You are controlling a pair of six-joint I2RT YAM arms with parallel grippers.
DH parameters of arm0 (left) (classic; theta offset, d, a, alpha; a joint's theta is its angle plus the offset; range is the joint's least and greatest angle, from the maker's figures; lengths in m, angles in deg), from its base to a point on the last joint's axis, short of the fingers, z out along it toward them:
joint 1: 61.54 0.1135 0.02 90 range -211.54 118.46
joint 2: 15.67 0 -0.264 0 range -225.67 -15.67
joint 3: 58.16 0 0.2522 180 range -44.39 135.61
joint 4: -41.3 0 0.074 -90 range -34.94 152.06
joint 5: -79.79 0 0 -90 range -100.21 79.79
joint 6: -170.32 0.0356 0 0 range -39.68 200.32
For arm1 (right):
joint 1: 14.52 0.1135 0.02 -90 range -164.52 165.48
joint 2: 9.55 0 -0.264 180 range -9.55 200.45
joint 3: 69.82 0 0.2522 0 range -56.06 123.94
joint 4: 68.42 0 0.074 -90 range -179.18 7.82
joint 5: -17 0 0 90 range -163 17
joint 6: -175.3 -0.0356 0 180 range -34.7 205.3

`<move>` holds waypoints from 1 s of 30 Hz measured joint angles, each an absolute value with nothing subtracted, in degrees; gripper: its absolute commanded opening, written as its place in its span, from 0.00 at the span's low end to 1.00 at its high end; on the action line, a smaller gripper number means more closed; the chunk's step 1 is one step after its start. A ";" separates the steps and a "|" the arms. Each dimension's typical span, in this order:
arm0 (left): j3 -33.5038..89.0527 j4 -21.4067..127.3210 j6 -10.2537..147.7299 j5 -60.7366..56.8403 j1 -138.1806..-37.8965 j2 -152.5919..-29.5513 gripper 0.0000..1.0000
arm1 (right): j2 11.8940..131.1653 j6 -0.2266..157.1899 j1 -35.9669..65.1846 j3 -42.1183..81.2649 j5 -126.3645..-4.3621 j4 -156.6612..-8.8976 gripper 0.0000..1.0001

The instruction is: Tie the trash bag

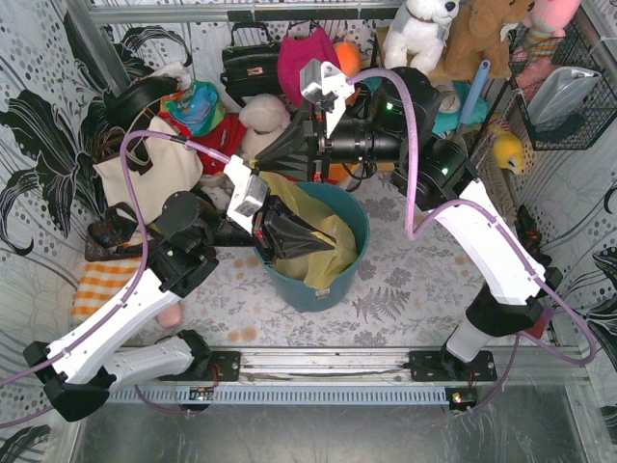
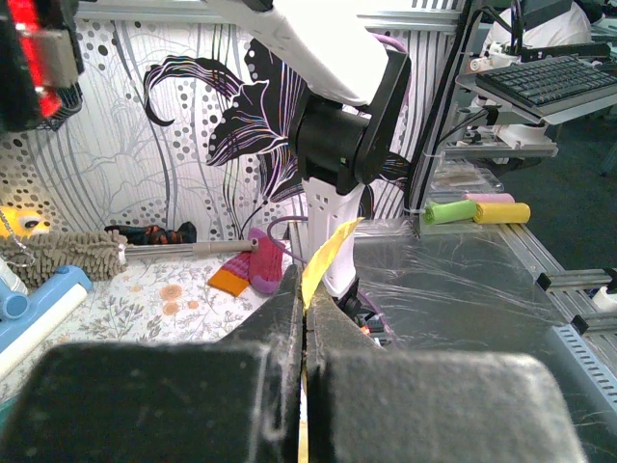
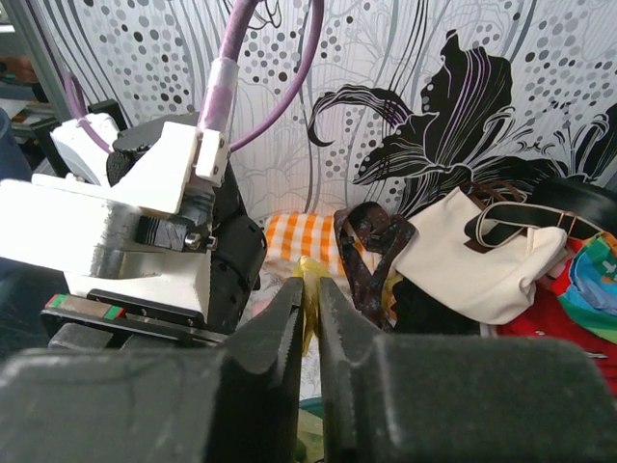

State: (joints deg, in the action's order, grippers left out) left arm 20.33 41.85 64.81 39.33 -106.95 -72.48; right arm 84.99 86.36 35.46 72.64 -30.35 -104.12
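The yellow-green trash bag (image 1: pixel 323 231) sits inside a teal round bin (image 1: pixel 342 280) at the table's middle. My left gripper (image 1: pixel 318 241) is over the bin's middle, shut on a strip of the trash bag (image 2: pixel 326 256) that sticks out past its tips. My right gripper (image 1: pixel 253 159) is above the bin's far rim, its jaws closed on a yellow fold of the trash bag (image 3: pixel 308 280). The bag's contents are not in view.
A cream tote bag (image 1: pixel 145 169) with dark straps lies at the left, with an orange checked cloth (image 1: pixel 101 280) near it. Handbags, plush toys (image 1: pixel 419 34) and clothes crowd the back. A wire basket (image 1: pixel 569 82) hangs at the right wall.
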 measured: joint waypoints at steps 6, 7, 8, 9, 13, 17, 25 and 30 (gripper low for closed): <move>20.33 41.78 64.94 39.29 -106.95 -72.48 0.00 | 85.06 84.85 35.46 73.06 -31.51 -103.51 0.00; 20.40 41.76 64.96 39.29 -106.95 -72.55 0.00 | 85.06 84.39 35.48 73.04 -31.95 -102.98 0.00; 20.53 41.74 65.01 39.29 -106.95 -72.66 0.00 | 85.06 83.91 35.50 72.99 -32.38 -102.35 0.00; 20.82 41.72 65.09 39.29 -106.95 -72.92 0.00 | 85.06 83.25 35.57 72.80 -32.97 -101.67 0.00; 23.44 41.24 65.64 38.63 -106.95 -74.84 0.00 | 85.14 80.78 35.96 72.03 -36.16 -98.28 0.00; 25.56 39.90 66.19 37.17 -106.95 -76.31 0.00 | 85.58 78.88 36.68 72.18 -39.25 -95.94 0.00; 26.85 36.73 67.85 31.37 -107.21 -77.38 0.00 | 86.06 76.87 37.67 70.44 -50.44 -95.24 0.00; 26.21 35.07 68.85 26.78 -107.21 -77.29 0.00 | 82.85 74.12 37.64 65.54 -63.88 -97.69 0.00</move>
State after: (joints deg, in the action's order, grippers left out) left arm 26.21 35.07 68.85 26.78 -107.21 -77.29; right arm 82.85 74.12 37.64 65.54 -63.88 -97.69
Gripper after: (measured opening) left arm 0.011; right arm 0.003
